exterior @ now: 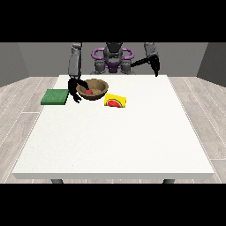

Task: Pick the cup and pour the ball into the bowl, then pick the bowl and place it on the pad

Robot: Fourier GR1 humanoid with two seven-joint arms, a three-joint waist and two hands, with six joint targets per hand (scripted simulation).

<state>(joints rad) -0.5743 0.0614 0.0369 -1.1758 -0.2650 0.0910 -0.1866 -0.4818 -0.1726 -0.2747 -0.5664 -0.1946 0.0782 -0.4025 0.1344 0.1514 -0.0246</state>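
Bowl (92,89), ball (88,92) inside, bench's far edge | rigid, light; take by rim | view-left hand (74,88) fingers curled at rim.

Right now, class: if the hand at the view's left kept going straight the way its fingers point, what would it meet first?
The hand at the view's left points down beside the bowl, so it would probably meet the table first, though depth is unclear.
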